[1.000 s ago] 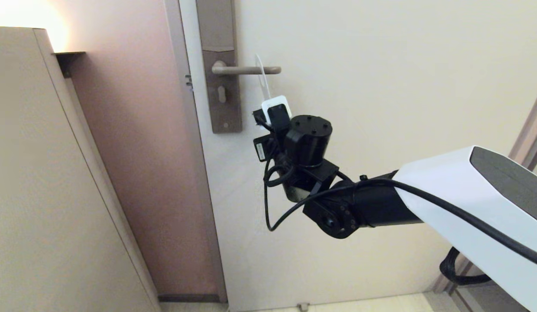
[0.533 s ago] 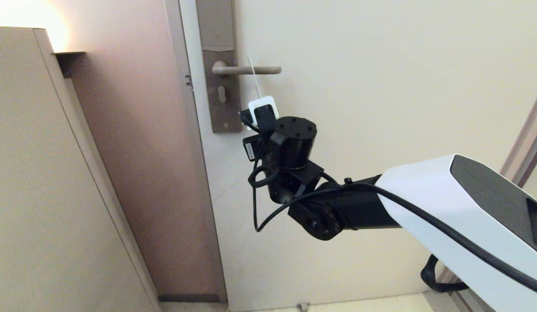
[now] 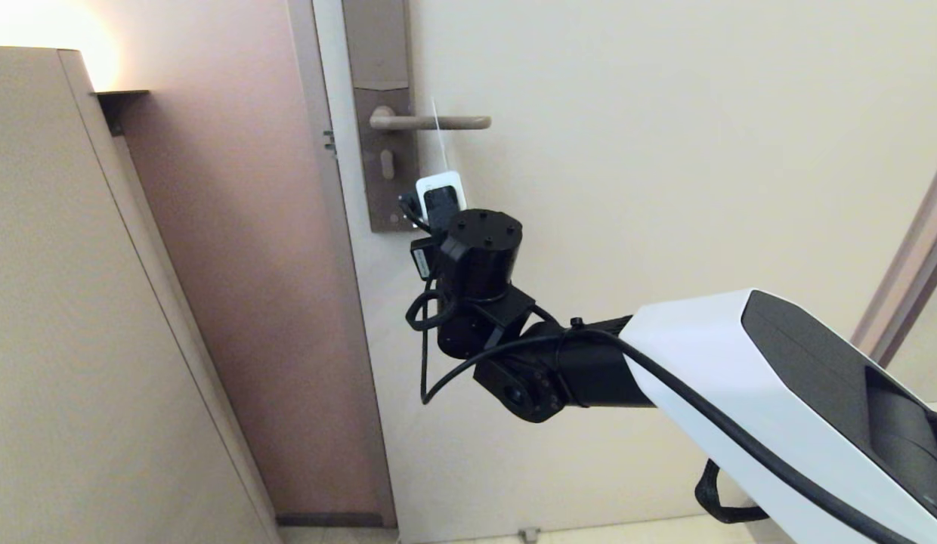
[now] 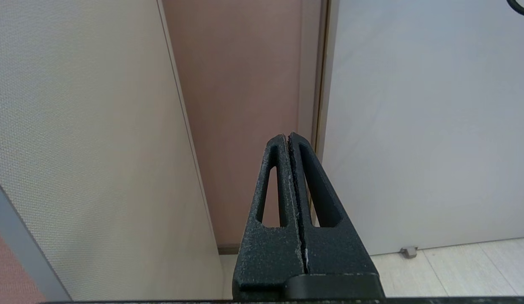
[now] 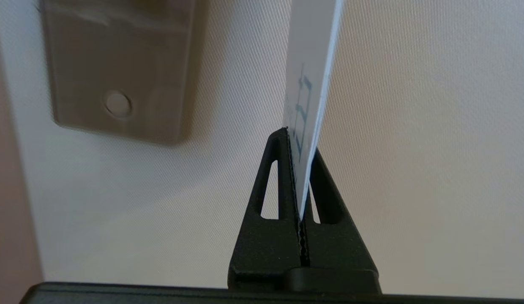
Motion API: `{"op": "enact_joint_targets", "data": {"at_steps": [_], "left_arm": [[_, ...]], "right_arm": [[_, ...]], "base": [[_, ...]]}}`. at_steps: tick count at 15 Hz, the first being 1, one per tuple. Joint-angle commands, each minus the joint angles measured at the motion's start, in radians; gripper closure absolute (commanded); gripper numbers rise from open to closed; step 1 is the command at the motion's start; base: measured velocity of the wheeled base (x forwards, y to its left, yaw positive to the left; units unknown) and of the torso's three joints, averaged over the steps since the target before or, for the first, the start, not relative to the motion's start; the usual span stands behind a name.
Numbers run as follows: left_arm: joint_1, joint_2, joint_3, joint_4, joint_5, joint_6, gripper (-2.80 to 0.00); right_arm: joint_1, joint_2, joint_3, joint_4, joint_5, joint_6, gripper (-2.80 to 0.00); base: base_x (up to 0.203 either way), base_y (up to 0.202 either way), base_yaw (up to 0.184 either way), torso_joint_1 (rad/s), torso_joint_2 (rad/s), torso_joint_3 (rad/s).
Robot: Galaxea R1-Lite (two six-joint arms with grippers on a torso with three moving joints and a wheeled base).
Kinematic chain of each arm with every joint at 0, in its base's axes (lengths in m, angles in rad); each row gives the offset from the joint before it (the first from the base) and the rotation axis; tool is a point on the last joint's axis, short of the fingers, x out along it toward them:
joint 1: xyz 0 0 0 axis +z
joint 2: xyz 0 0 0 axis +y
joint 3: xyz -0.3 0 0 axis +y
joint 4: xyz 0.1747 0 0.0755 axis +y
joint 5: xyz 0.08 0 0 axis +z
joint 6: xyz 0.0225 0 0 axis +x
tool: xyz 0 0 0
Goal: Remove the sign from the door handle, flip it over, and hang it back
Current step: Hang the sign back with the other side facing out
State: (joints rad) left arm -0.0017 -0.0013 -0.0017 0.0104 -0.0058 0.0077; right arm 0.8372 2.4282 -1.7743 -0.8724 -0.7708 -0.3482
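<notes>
The door handle (image 3: pixel 438 122) is a slim beige lever on a tall grey-brown backplate (image 3: pixel 381 68) with a keyhole. The sign (image 3: pixel 440 183) is seen edge-on as a thin white strip. Its top crosses the lever and reaches just above it. My right gripper (image 3: pixel 438 205) is below the lever, shut on the sign's lower end. In the right wrist view the sign (image 5: pixel 310 63), white with blue print, rises from the shut right gripper (image 5: pixel 299 143), with the backplate (image 5: pixel 118 63) beside it. My left gripper (image 4: pixel 289 137) is shut and empty, low down and away from the handle.
The cream door (image 3: pixel 665 151) fills the view behind my right arm. A pinkish-brown jamb (image 3: pixel 242 264) and a beige panel (image 3: pixel 60 302) stand to the left. A small door stop (image 3: pixel 527 534) sits on the floor at the door's foot.
My right arm has moved left and a little down with the sign. The sign has slid along the lever towards the backplate and turned a little. The left gripper's earlier state is not shown.
</notes>
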Motion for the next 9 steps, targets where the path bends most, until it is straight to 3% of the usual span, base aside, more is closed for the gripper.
{"op": "enact_joint_targets", "data": {"at_steps": [1, 9], "left_arm": [[0.0, 0.001, 0.0, 0.0, 0.0, 0.0, 0.0], [0.0, 0.001, -0.001, 0.0, 0.0, 0.0, 0.0]], "right_arm": [[0.01, 0.006, -0.005, 0.005, -0.037, -0.004, 0.0], [0.062, 0.072, -0.167, 0.057, -0.16, -0.035, 0.0]], "base": [[0.0, 0.0, 0.0, 0.0, 0.0, 0.0], [0.0, 0.0, 0.0, 0.0, 0.0, 0.0]]}}
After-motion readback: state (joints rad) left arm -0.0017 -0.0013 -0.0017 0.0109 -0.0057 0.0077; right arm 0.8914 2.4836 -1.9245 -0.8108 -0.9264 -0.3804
